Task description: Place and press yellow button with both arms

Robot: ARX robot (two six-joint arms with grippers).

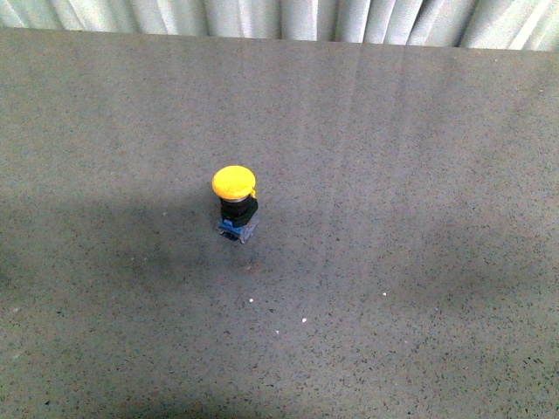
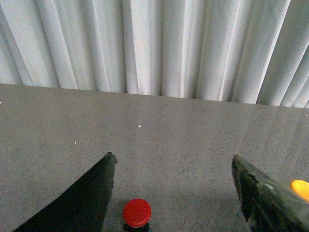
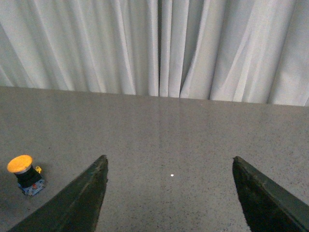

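The yellow button (image 1: 234,182) stands upright at centre-left of the front view, placed but unpressed; my left claw (image 2: 176,193) and right claw (image 3: 169,193) gape empty; pressing remains.

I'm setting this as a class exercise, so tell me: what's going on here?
Nothing is being handled yet. A small yellow-capped push button with a black collar stands upright on the grey speckled tabletop. Both wrist cameras show open, empty grippers: the left gripper frames a red-capped button, and the right gripper has the yellow one off to its side.
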